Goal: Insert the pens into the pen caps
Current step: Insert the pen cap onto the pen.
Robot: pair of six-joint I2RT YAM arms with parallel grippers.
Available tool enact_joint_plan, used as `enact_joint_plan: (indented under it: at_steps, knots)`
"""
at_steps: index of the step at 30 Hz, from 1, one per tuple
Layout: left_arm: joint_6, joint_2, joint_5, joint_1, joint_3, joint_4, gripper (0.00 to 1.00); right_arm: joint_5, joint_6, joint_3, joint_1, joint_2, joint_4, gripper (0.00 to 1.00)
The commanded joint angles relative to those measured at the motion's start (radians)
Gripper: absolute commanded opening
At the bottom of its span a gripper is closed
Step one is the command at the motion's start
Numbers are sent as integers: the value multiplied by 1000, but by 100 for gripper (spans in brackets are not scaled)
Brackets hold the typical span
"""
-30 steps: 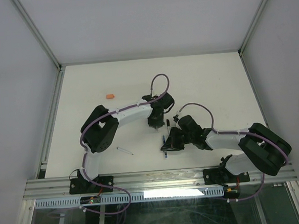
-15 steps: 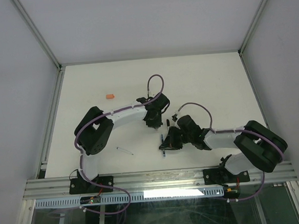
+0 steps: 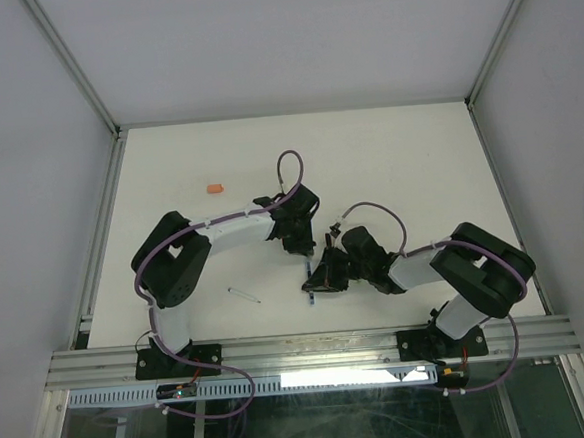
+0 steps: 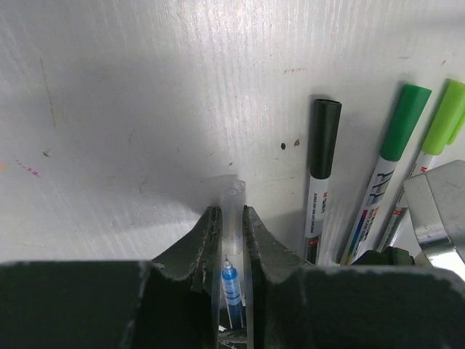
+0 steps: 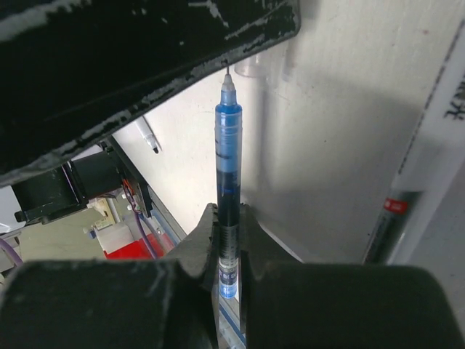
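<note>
L tool (image 4: 231, 216) clamps clear cap (image 4: 232, 193) — R tool (image 5: 227, 212) clamps blue pen (image 5: 227, 145); pen print illegible.

I see the white counter (image 4: 131, 87), scuffed and speckled ahead of the left claw (image 4: 231, 217); an aluminium rail (image 3: 311, 350) runs behind it.

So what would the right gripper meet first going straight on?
Its blue pen tip leads and looks set to meet the clear cap held by the left gripper, though depth is unclear.
</note>
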Motion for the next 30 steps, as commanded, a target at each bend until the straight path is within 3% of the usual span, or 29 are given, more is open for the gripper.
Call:
enact_joint_plan:
  at_steps: [1,30]
  knots:
    - [-19,-21,39,3,-30,15,4,13,14,-9,5,6,48,0]
    - [-55,-95,-19,40,-37,26,4,-37,-28,10,4,-7,-46,0]
